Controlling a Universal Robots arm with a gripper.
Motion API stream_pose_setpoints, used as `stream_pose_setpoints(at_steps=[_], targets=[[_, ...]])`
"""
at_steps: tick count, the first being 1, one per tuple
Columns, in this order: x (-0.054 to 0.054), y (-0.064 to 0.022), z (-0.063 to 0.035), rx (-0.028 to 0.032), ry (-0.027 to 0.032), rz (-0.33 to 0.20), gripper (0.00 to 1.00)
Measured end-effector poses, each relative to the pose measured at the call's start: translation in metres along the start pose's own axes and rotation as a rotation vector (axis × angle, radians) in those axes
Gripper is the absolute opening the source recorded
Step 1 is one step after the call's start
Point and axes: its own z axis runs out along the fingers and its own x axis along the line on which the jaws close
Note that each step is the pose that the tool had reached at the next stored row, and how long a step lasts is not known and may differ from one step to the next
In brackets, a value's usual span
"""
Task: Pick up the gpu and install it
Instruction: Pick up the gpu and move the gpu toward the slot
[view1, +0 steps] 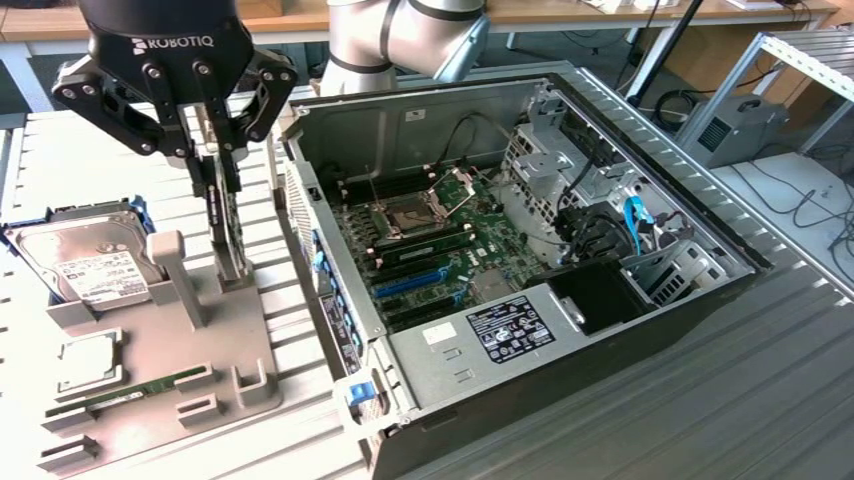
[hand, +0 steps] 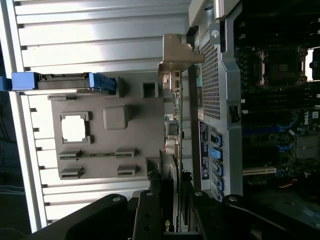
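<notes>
My gripper (view1: 215, 150) hangs at the exterior view's upper left and is shut on the gpu (view1: 227, 215). The card is a thin board seen edge-on, standing upright between the fingers. Its lower end reaches down to the slotted post of the grey fixture (view1: 234, 345); whether it still rests there I cannot tell. In the wrist view the gpu (hand: 175, 125) runs as a narrow strip from between my gripper (hand: 175, 212) towards its silver end bracket (hand: 176, 50). It lies just beside the open computer case (hand: 220, 100).
The open computer case (view1: 534, 250) lies on the exterior view's right, its motherboard showing blue expansion slots (view1: 407, 283). On the fixture sit a hard drive (view1: 87, 265), a CPU (view1: 87, 360) and a RAM stick (view1: 134, 390). The arm's base (view1: 387, 40) stands behind the case.
</notes>
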Motion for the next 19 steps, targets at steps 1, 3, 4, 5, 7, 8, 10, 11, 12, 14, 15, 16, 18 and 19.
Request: stream_pose_setpoints(at_steps=[1,3,4,5,7,8,10,11,12,14,15,16,18,19], targets=[[-0.001,0.0001,0.0,0.0002,-0.0001,0.0,0.26],[-0.003,0.0002,0.0001,0.0003,-0.0001,0.0,0.26],[-0.004,0.0003,0.0001,0.0004,-0.0001,0.0,0.26],[-0.005,0.0003,0.0002,0.0004,-0.0001,0.0,0.26],[-0.007,0.0005,0.0002,0.0005,0.0,0.0,0.26],[-0.008,0.0006,0.0003,0.0005,-0.0001,0.0,0.26],[-0.011,0.0008,0.0004,0.0009,-0.0001,0.0,0.26],[-0.012,0.0009,0.0004,0.001,-0.0001,0.0,0.26],[-0.014,0.001,0.0005,0.0012,-0.0002,0.0,0.26],[-0.017,0.0012,0.0005,0.0015,-0.0001,0.0,0.26],[-0.018,0.0013,0.0006,0.0015,-0.0002,0.0,0.26],[-0.019,0.0014,0.0006,0.0016,-0.0001,0.0,0.26],[-0.021,0.0015,0.0007,0.0021,-0.0002,0.0,0.26],[-0.022,0.0016,0.0007,0.0027,-0.0002,0.0,0.26]])
